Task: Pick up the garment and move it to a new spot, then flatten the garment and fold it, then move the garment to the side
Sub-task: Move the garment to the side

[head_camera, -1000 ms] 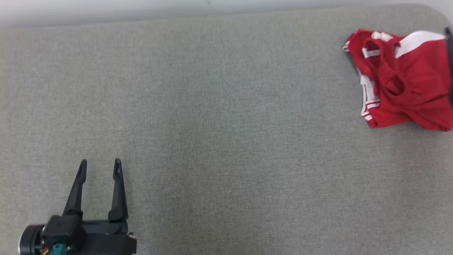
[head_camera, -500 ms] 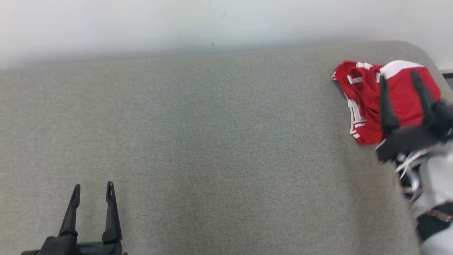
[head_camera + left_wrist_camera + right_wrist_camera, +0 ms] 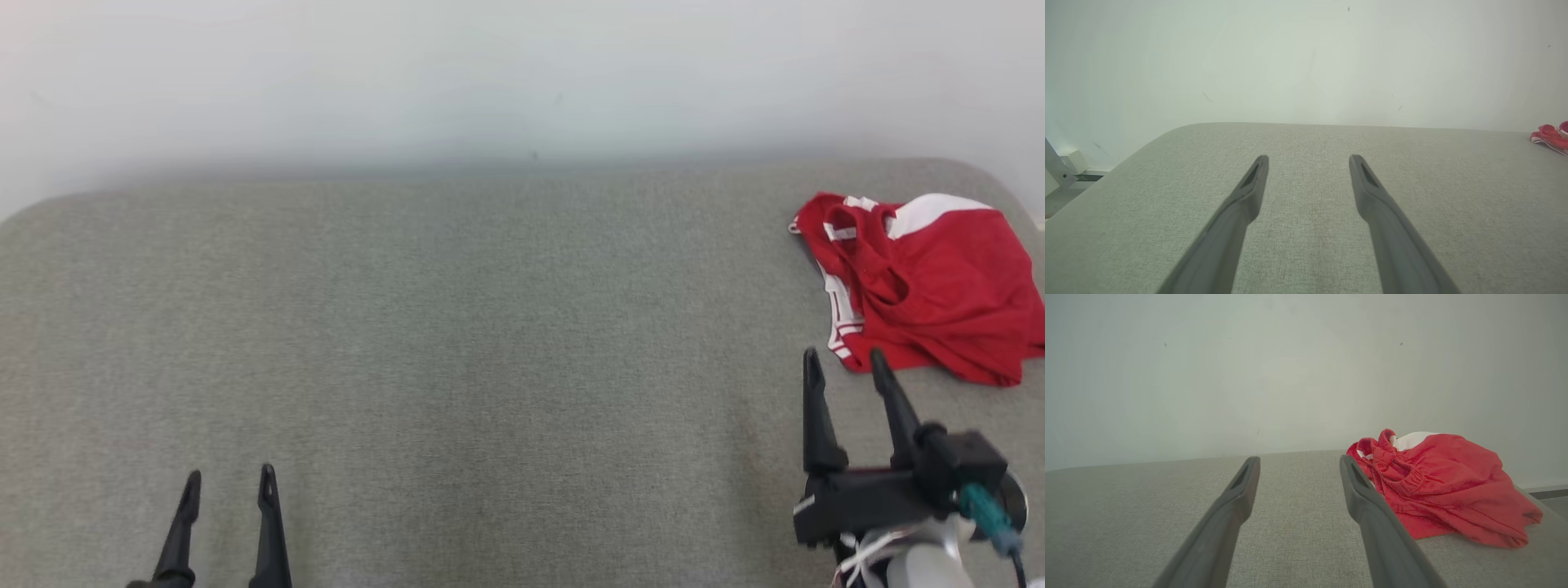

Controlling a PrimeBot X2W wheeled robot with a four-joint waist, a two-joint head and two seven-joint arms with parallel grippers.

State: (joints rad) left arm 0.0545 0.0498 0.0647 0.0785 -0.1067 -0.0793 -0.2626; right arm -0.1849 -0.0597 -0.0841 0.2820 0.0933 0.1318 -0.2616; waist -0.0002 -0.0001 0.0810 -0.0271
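Observation:
The garment point(image 3: 922, 282) is a crumpled red piece with white trim, lying at the far right of the grey padded table point(image 3: 490, 343). It also shows in the right wrist view, garment point(image 3: 1437, 486), just right of my fingers, and as a small red patch point(image 3: 1549, 136) at the right edge of the left wrist view. My right gripper point(image 3: 845, 359) stands open just in front of the garment's near left corner, holding nothing. My left gripper point(image 3: 230, 482) is open at the lower left, far from the garment, with nothing between its fingers point(image 3: 1249, 183).
A pale wall point(image 3: 490, 73) rises right behind the table's far edge. The table's rounded corners show at far left and far right. A white frame and floor point(image 3: 1061, 171) lie beyond the left end.
The head camera has tilted up, so the wall shows more. My right gripper, which hung over the garment half a second ago, has drawn back toward me and stands in front of it.

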